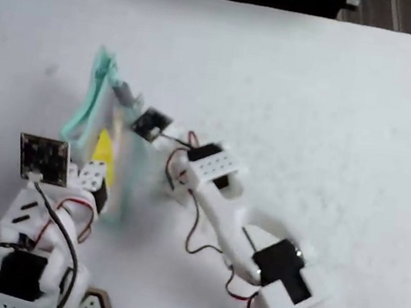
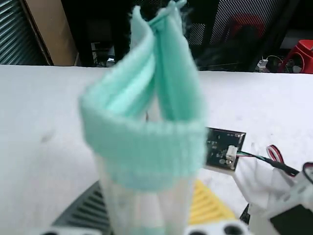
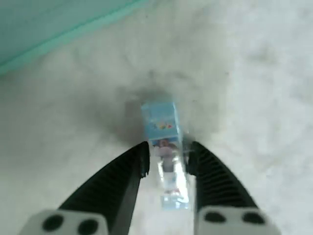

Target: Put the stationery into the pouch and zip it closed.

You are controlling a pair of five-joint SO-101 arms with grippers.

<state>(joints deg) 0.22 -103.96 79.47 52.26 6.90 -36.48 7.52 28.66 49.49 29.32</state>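
The pouch (image 1: 103, 126), mint green with a clear body, stands on edge at the left of the table. Close up in the left wrist view, the pouch (image 2: 146, 142) rises between my left gripper's (image 2: 146, 223) fingers, which are shut on its lower end. A yellow ridged piece (image 2: 208, 205) shows beside it. My right gripper (image 3: 166, 156) is just above the table, shut on a small blue-and-clear stationery item (image 3: 164, 132). From above, the right gripper (image 1: 126, 96) is beside the pouch's far upper edge.
The white table (image 1: 315, 101) stretches free to the right and far side. The right arm's camera board (image 2: 222, 148) and wires sit close to the pouch. Dark room clutter lies beyond the table's far edge.
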